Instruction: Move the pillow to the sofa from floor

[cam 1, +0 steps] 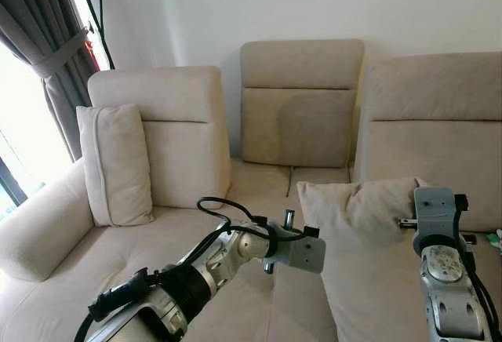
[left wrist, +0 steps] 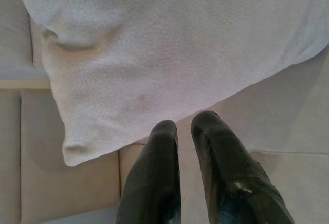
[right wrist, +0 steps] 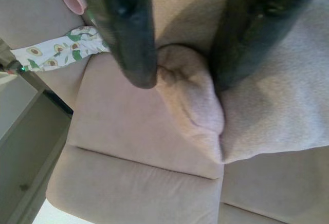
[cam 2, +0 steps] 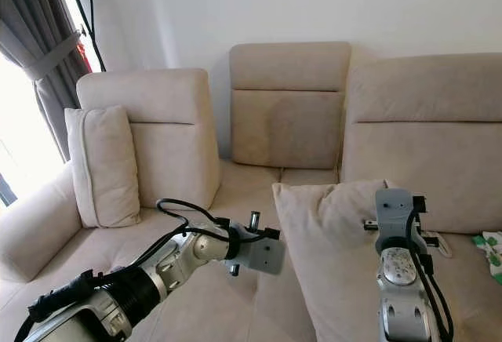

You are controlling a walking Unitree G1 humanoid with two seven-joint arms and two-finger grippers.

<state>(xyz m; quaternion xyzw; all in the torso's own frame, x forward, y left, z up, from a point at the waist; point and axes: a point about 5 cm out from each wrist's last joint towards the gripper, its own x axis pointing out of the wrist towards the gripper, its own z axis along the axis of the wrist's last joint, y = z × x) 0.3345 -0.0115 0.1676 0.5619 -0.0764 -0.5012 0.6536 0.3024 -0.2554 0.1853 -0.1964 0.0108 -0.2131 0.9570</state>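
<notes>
The left gripper (left wrist: 187, 126) sits nearest, low over the sofa seat (cam 1: 157, 240), its jaws narrow with only a slim gap and holding nothing; the tips lie just beside the lower edge of the pillow (cam 1: 369, 216), and contact cannot be confirmed. The right gripper (right wrist: 180, 75) is at the pillow's far corner, its jaws spread wide on either side of a bunched fold of fabric; the fold lies between the fingers (right wrist: 128, 39), but a firm clamp is not evident. The pillow itself rests on the right-hand seat, leaning toward the backrest (cam 1: 439, 122), so the transfer from floor to sofa appears essentially complete. What remains, by judgement, is releasing the corner and backing both arms clear. Beyond the right gripper, an avocado-print cloth (right wrist: 56, 52) lies on the cushion. Farther left, a second cushion (cam 1: 114, 165) stands upright against the armrest (cam 1: 39, 224), near the curtain (cam 1: 47, 52).
</notes>
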